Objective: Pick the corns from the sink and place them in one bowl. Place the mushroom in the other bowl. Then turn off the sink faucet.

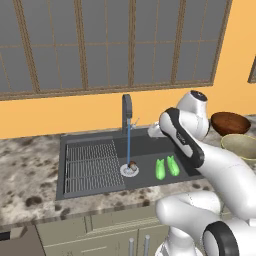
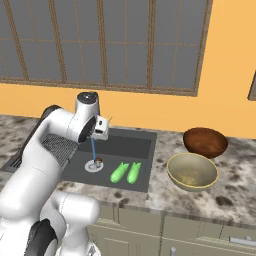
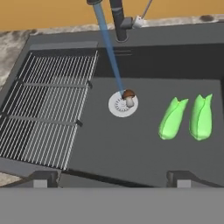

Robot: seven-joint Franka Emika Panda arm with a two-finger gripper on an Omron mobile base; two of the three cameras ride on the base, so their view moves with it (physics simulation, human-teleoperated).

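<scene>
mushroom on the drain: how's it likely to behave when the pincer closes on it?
The mushroom is tiny, far smaller than either corn, so it is probably very light and easily knocked aside. It lies on its side, with a thick stem and a wider cap, so it will likely roll. The water stream lands beside it, so it may be slippery.

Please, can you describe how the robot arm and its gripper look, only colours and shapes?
The arm is made of smooth, rounded white segments with dark grey to black bands at the joints; one long dark band runs along a link. A round white cap with a dark top sits at a joint. The gripper ends in two small dark grey, blocky finger tips. No cables are visible, but there is a small light marking on the dark band.
</scene>
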